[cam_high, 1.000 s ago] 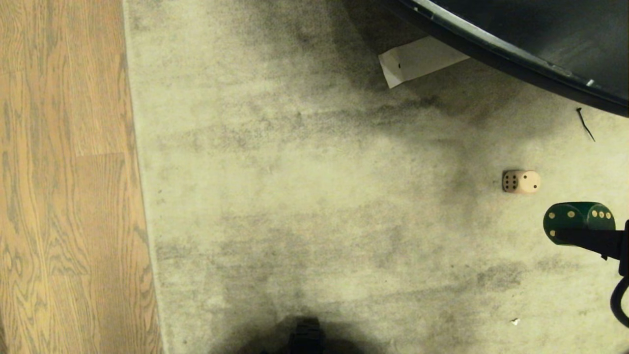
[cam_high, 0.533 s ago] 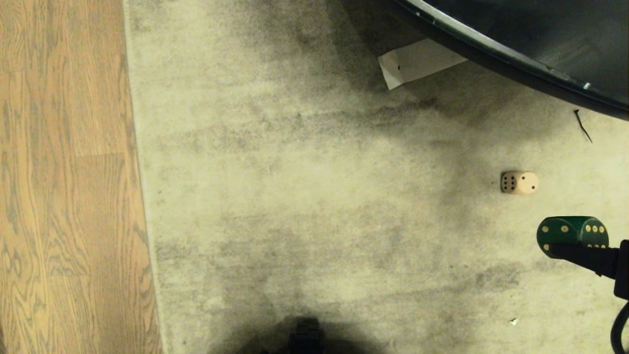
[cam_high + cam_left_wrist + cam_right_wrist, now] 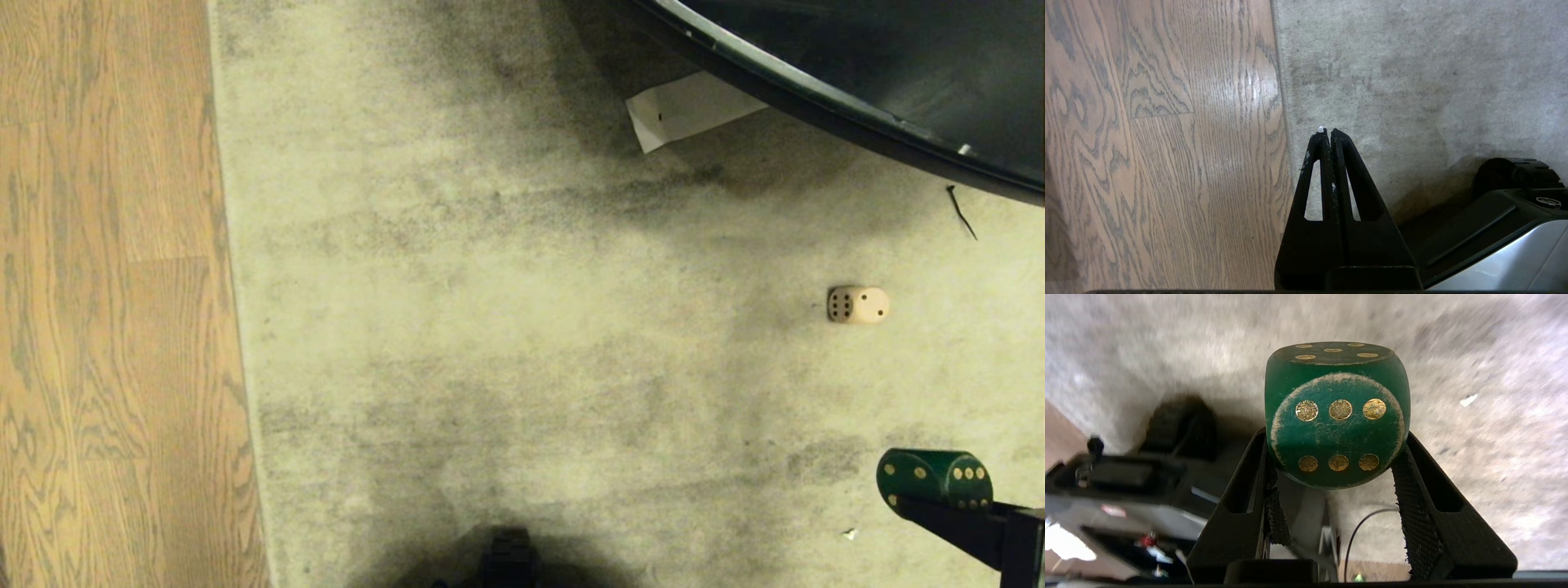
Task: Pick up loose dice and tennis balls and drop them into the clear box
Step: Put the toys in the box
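Observation:
My right gripper (image 3: 932, 492) is at the lower right of the head view, shut on a dark green die (image 3: 935, 476) with yellow pips, held above the carpet. In the right wrist view the green die (image 3: 1337, 416) sits squarely between the two black fingertips of the right gripper (image 3: 1336, 435), six-pip face toward the camera. A cream die (image 3: 857, 305) with dark pips lies loose on the carpet, farther out than the held one. My left gripper (image 3: 1327, 131) is shut and empty, parked over the carpet's edge. The tennis balls and the clear box are out of view.
Wood flooring (image 3: 106, 327) runs down the left beside the grey carpet (image 3: 490, 286). A dark curved edge of furniture (image 3: 816, 90) crosses the top right, with a white paper slip (image 3: 686, 110) under it and a black cable tie (image 3: 961, 212) nearby. My base (image 3: 506, 563) shows at the bottom.
The right gripper has carried the green die down the head view, toward me and slightly left. The cream die has stayed where it was.

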Available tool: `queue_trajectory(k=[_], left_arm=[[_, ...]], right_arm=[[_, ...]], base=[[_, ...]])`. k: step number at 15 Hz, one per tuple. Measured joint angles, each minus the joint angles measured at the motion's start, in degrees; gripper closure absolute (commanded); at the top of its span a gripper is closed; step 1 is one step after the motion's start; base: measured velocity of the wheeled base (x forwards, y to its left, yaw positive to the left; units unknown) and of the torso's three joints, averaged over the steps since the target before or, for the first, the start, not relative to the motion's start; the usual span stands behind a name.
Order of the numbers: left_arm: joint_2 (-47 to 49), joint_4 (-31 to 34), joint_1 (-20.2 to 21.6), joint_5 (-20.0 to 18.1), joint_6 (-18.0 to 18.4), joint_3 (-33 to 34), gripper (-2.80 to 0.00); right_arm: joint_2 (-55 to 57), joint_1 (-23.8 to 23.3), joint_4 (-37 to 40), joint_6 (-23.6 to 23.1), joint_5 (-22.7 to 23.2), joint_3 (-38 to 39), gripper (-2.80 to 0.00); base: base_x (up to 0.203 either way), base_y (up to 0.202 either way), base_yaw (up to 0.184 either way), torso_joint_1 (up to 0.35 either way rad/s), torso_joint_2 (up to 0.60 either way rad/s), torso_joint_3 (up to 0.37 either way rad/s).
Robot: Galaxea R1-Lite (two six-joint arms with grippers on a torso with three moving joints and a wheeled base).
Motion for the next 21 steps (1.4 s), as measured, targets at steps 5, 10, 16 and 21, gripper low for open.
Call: queue_trajectory(k=[5,10,16,21], left_arm=[[0.0,0.0,0.0,0.0,0.0,0.0,0.0],[0.0,0.0,0.0,0.0,0.0,0.0,0.0],[0.0,0.0,0.0,0.0,-0.1,0.0,0.0],[0.0,0.0,0.0,0.0,0.0,0.0,0.0]], right_arm=[[-6.1,0.0,2.9,-0.1,0.1,4.4,0.0],[-10.4,0.0,10.5,1.7,1.1,-7.3,0.0],[-5.2,0.0,14.1,5.8,3.9,-29.5,0.0],[5.5,0.2,24.9,12.2,4.6,-52.6,0.0]], base=[[0.0,0.0,0.0,0.0,0.0,0.0],[0.0,0.0,0.0,0.0,0.0,0.0],[0.0,0.0,0.0,0.0,0.0,0.0],[0.0,0.0,0.0,0.0,0.0,0.0]])
